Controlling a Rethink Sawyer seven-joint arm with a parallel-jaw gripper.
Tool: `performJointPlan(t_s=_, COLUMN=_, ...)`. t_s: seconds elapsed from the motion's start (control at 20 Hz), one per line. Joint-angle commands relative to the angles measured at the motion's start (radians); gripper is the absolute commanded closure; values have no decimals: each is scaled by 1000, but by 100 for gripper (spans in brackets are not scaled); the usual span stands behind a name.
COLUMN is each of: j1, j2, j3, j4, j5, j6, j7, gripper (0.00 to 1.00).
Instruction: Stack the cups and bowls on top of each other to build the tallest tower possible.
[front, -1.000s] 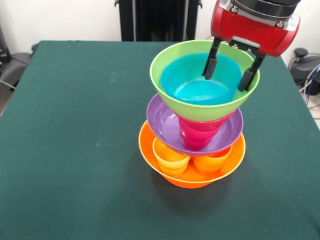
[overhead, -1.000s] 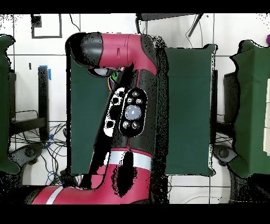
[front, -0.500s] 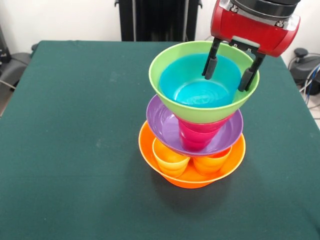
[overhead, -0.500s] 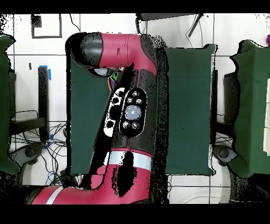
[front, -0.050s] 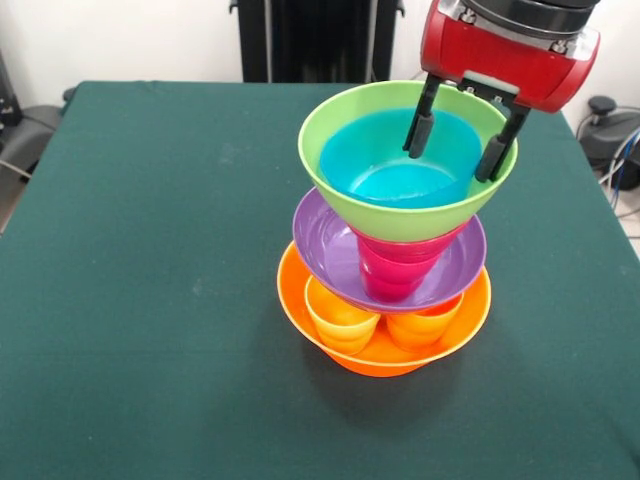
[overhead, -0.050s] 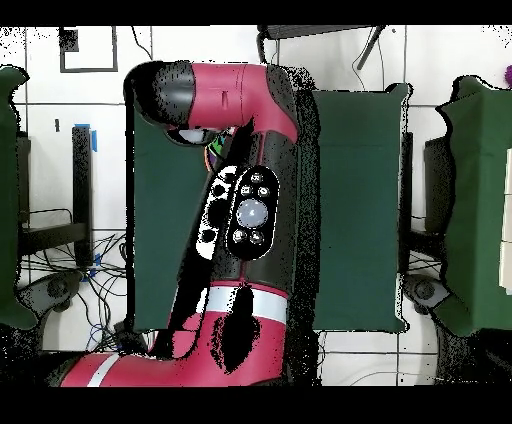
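The tower stands right of the table's middle in the front view. Its base is the big orange bowl (front, -0.050s: 380, 358), holding a yellow cup (front, -0.050s: 340, 318) and an orange cup (front, -0.050s: 420, 325). On those rests the purple bowl (front, -0.050s: 325, 250), then a red piece (front, -0.050s: 400, 265), then the lime green bowl (front, -0.050s: 400, 225) with the light blue bowl (front, -0.050s: 390, 170) nested inside. My gripper (front, -0.050s: 452, 160) is open above the top bowls' right side, one finger inside the light blue bowl, the other at the green rim. In the overhead view my arm (overhead, -0.050s: 250, 200) hides the tower.
The dark green table (front, -0.050s: 150, 250) stretches wide to the left and in front of the tower. A black stand (front, -0.050s: 310, 40) rises behind the far edge. Dark equipment sits off the table at the left (front, -0.050s: 25, 140) and right (front, -0.050s: 610, 130).
The green and light blue bowls have rocked very slightly. My gripper has stayed at the same spot, still open.
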Motion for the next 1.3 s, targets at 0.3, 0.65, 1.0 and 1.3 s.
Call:
performJointPlan(t_s=0.3, j1=-15, j2=-29, j3=111, j4=93, j5=-68, j6=34, j7=-181, gripper=0)
performJointPlan(t_s=0.65, j1=-18, j2=-49, j3=114, j4=86, j5=-62, j6=77, j7=-193, gripper=0)
performJointPlan(t_s=1.0, j1=-20, j2=-48, j3=118, j4=71, j5=-62, j6=94, j7=-192, gripper=0)
performJointPlan(t_s=1.3, j1=-20, j2=-41, j3=124, j4=22, j5=-55, j6=148, j7=-188, gripper=0)
